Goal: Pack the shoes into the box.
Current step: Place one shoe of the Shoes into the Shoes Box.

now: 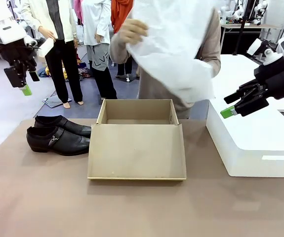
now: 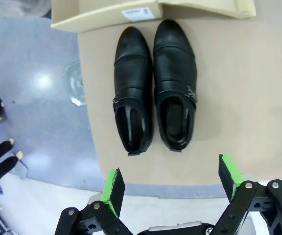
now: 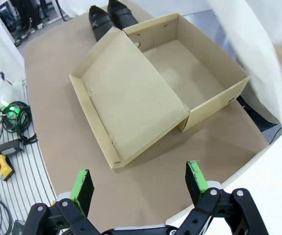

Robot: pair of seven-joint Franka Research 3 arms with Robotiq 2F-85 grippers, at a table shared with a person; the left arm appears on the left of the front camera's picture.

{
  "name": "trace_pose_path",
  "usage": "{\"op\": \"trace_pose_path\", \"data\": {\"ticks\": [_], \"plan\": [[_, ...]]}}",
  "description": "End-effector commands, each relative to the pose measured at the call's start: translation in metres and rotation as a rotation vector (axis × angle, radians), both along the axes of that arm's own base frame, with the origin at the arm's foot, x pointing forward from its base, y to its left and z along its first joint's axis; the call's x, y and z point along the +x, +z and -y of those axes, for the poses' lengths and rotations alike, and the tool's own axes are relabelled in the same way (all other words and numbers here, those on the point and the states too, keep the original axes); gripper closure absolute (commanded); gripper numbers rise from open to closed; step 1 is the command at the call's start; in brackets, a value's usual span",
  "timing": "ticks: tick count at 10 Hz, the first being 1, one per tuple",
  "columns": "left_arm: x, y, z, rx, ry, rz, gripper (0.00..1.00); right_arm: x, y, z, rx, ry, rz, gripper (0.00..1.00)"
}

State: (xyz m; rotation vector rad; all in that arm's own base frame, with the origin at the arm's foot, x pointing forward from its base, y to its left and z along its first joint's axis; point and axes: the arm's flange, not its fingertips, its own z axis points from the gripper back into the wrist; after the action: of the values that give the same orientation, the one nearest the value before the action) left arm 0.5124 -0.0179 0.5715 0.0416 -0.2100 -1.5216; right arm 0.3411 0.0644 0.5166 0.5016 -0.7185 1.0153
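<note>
Shoes, place: the shoes (image 2: 153,88) are set side by side, touching, on the surface (image 1: 132,207) just left of the box (image 1: 137,112), with the toes turned toward it.
Shoes, look: glossy black leather, pointed toes and low heels are seen, with a side strap and metal buckle; the openings face up.
Shoes, handling: moderate weight is judged. The sole and heel are taken as stiff and the upper as softer. The polish is likely slippery and easily scuffed.
Hold: the heel collar, or the waist by the strap, is judged the firmest place to be gripped. The smooth toe cap is best avoided.
Box: tan cardboard, with the lid (image 1: 137,150) laid open toward the robot and the inside bare. It is judged light and apt to slide if nudged.
Paper: white tissue (image 1: 176,44) is held up over the box by a person's hand (image 1: 132,30).
Left gripper (image 2: 171,183): released and empty, it hovers above the shoes' heel end.
Right gripper (image 3: 140,185): released and empty, it is raised right of the box, by the white block (image 1: 253,143).
</note>
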Motion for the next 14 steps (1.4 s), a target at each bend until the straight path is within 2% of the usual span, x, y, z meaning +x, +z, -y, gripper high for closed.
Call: {"op": "trace_pose_path", "data": {"ticks": [1, 2, 10, 11, 12, 14], "plan": [[0.011, -0.005, -0.002, -0.001, 0.067, -0.003, 0.00, 0.005, 0.000, 0.001, 0.021, 0.025, 0.023, 0.00], [0.000, 0.000, 0.000, 0.000, 0.000, 0.000, 0.00, 0.005, 0.000, 0.001, 0.021, 0.025, 0.023, 0.00], [0.000, 0.000, 0.000, 0.000, 0.000, 0.000, 0.00, 0.005, 0.000, 0.001, 0.021, 0.025, 0.023, 0.00], [0.003, 0.001, 0.003, 0.004, 0.011, 0.001, 0.00, 0.005, 0.000, 0.001, 0.021, 0.025, 0.023, 0.00], [0.015, 0.002, 0.003, 0.027, -0.023, 0.024, 0.00, 0.005, 0.000, 0.001, 0.021, 0.025, 0.023, 0.00], [0.046, 0.002, 0.006, 0.059, -0.036, 0.038, 0.00, 0.005, 0.000, 0.001, 0.021, 0.025, 0.023, 0.00]]}}
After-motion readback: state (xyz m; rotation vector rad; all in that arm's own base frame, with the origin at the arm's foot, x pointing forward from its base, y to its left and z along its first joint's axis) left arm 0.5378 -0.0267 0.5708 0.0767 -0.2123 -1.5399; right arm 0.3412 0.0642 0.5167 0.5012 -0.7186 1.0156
